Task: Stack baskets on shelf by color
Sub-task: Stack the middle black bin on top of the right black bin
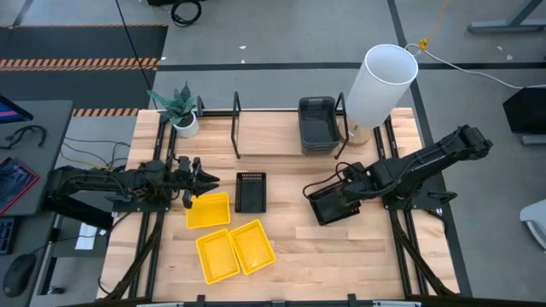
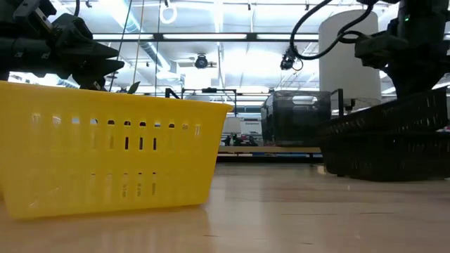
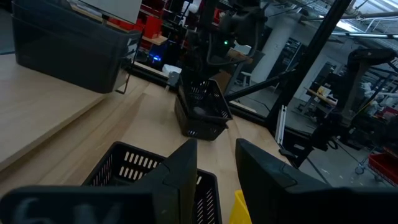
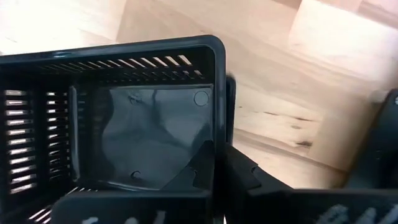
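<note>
While the left gripper (image 1: 207, 181) is hovering part-open over a yellow basket (image 1: 209, 210), the right gripper (image 1: 339, 193) is pinching the wall of a black slotted basket (image 1: 331, 205) tilted on top of another black basket on the tabletop. It is already being stacked, set down into the black basket beneath it.

Three yellow baskets (image 1: 209, 210) (image 1: 215, 255) (image 1: 252, 246); at least two black slotted baskets (image 1: 251, 191) (image 1: 331, 205); a stack of smoky grey baskets (image 1: 316, 124), number indistinct; one potted plant (image 1: 181, 111); one white cylinder (image 1: 380, 85); two robot arms.
</note>
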